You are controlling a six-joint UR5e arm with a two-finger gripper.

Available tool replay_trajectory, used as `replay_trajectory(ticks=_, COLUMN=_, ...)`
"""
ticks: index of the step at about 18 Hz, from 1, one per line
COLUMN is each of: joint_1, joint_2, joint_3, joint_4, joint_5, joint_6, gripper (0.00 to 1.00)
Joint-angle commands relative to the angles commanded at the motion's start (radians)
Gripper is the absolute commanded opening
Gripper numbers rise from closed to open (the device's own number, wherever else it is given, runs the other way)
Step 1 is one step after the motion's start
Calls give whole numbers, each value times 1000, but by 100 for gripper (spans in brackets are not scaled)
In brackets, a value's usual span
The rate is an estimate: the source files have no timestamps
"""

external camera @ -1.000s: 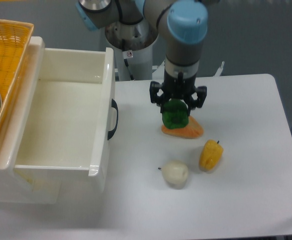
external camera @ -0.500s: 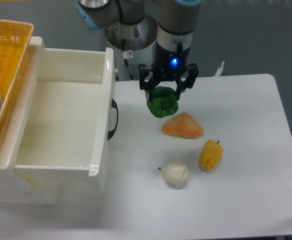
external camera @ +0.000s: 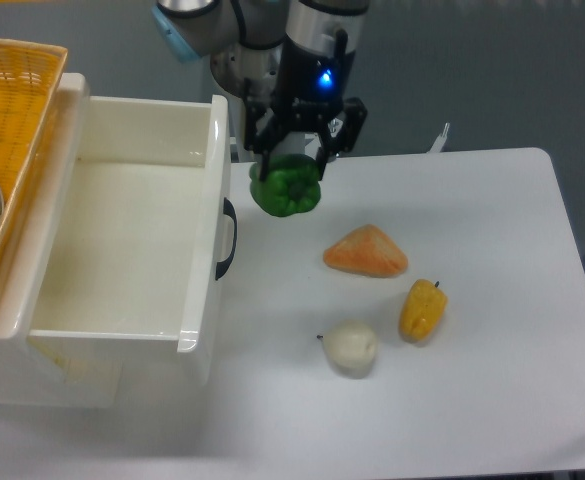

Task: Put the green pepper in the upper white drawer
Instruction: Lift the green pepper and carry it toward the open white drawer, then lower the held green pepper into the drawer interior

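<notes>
The green pepper (external camera: pixel 286 187) is being held clear of the table (external camera: pixel 492 250) by the gripper (external camera: pixel 294 160), whose jaws are clamped on its top — it is hanging just beside the upper white drawer (external camera: pixel 122 250), near the dark handle (external camera: pixel 228 238) (outside the front wall, not over the cavity). Farther from the drawer, an orange wedge (external camera: pixel 366 251), a yellow pepper (external camera: pixel 422 310) and a pale round item (external camera: pixel 349 348) are being left lying on the table.
</notes>
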State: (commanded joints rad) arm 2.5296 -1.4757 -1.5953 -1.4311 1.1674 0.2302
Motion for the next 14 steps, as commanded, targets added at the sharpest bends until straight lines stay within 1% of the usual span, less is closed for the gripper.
replay_trajectory(ticks=3, joint_1=-49, joint_2=2, joint_3=2, joint_4=-3, joint_5=0, joint_6=-45, gripper=45)
replay_trajectory(ticks=6, joint_1=-97, joint_2=2, joint_3=-2, joint_4=-6, joint_5=6, joint_6=-57, gripper=44)
replay_trajectory(ticks=8, joint_1=-124, joint_2=-9, joint_3=-2, joint_4=-8, joint_5=11, joint_6=-69, gripper=44)
replay_trajectory(ticks=11, joint_1=-167, joint_2=-15, joint_3=-11, joint_4=-23, joint_5=12, joint_6=-69, gripper=44)
replay_trajectory(ticks=14, joint_1=-173, joint_2=-15, joint_3=-11, joint_4=-35, joint_5=15, joint_6=-69, gripper=44)
